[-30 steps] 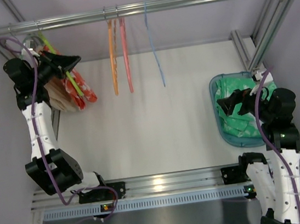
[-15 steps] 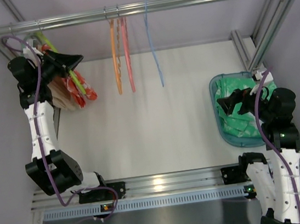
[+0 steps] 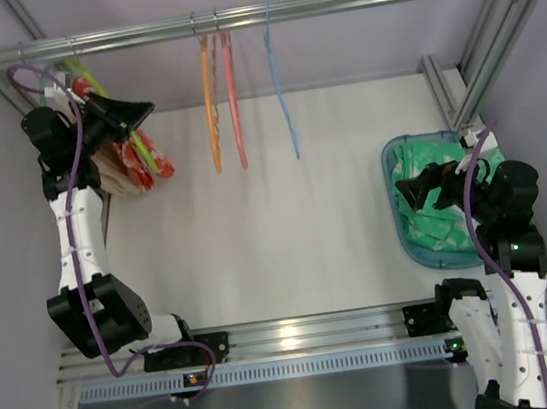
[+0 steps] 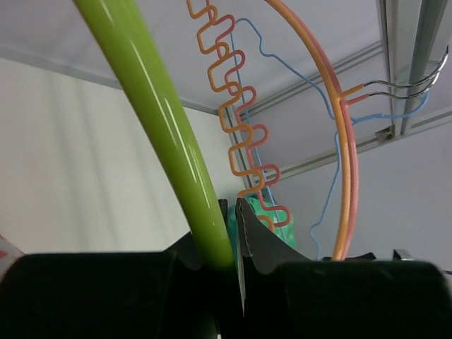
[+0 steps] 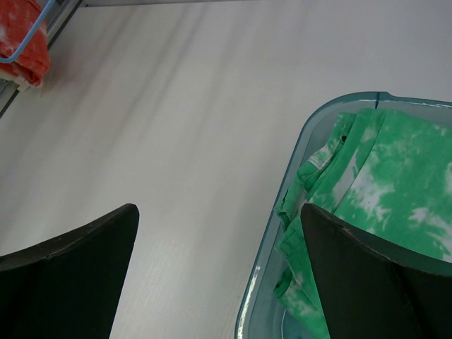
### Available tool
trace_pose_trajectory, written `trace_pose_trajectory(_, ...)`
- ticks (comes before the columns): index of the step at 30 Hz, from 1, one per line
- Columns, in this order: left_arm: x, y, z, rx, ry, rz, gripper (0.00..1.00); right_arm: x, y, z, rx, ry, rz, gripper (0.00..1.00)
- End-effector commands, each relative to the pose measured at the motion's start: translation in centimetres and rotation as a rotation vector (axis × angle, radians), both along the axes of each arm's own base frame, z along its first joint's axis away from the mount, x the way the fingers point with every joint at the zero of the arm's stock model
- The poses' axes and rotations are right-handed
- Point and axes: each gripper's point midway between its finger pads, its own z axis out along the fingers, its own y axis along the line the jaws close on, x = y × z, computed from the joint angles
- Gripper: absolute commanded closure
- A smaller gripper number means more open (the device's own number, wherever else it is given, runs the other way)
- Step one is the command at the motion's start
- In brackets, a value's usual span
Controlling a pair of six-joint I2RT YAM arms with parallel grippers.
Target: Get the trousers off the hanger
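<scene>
The red-orange trousers point(image 3: 133, 160) with white marks hang from the lime yellow-green hanger point(image 3: 141, 149) at the left end of the rail, next to a tan garment point(image 3: 108, 176). My left gripper point(image 3: 140, 111) is shut on the hanger's arm. In the left wrist view the green bar point(image 4: 159, 120) runs down between the closed black fingers point(image 4: 265, 244). My right gripper point(image 3: 403, 190) is open and empty above the left rim of the teal basket point(image 3: 398, 223). A bit of the trousers point(image 5: 25, 39) shows far off in the right wrist view.
Orange point(image 3: 208, 102), pink point(image 3: 232, 99) and thin blue point(image 3: 282, 92) hangers hang empty on the metal rail point(image 3: 328, 2). The basket holds green-and-white patterned cloth point(image 3: 442, 223). Metal frame posts stand at the right point(image 3: 482, 66) and left.
My left gripper has moved the lime hanger a little to the right, with the trousers following. The right arm has not moved.
</scene>
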Motion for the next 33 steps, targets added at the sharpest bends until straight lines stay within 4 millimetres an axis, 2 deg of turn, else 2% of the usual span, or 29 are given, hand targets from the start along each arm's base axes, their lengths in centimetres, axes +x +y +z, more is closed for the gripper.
trace_pose_trajectory(1,-6.8,-6.0,9.7,0.530,-0.924,-0.222,1.00,0.0,-0.1,0.9,-0.014,-0.033,0.005,0.01)
trace_pose_trajectory(6,-6.1,-6.0,8.1,0.640,-1.019,-0.270,1.00,-0.1,-0.1,0.8,-0.015,-0.033,-0.001,0.01)
trace_pose_trajectory(12,-5.9,-5.9,7.1,0.739,-1.123,-0.283,1.00,-0.1,-0.1,0.7,-0.016,-0.031,0.000,0.01)
trace_pose_trajectory(15,-6.0,-6.0,6.7,0.735,-1.120,-0.308,1.00,-0.1,-0.1,0.7,-0.017,-0.030,-0.001,0.01)
trace_pose_trajectory(20,-7.9,-7.1,6.7,0.697,-1.112,-0.390,1.00,0.0,-0.2,0.7,-0.019,-0.030,-0.003,0.01)
trace_pose_trajectory(26,-10.6,-9.1,7.5,0.697,-1.189,-0.430,1.00,0.1,-0.1,0.4,-0.004,-0.022,0.001,0.01)
trace_pose_trajectory(30,-10.7,-9.8,8.4,0.707,-1.240,-0.444,1.00,0.3,-0.1,0.8,-0.001,-0.025,0.001,0.01)
trace_pose_trajectory(33,-10.7,-9.9,9.7,0.723,-1.280,-0.440,1.00,0.3,-0.1,1.0,-0.005,-0.027,0.000,0.01)
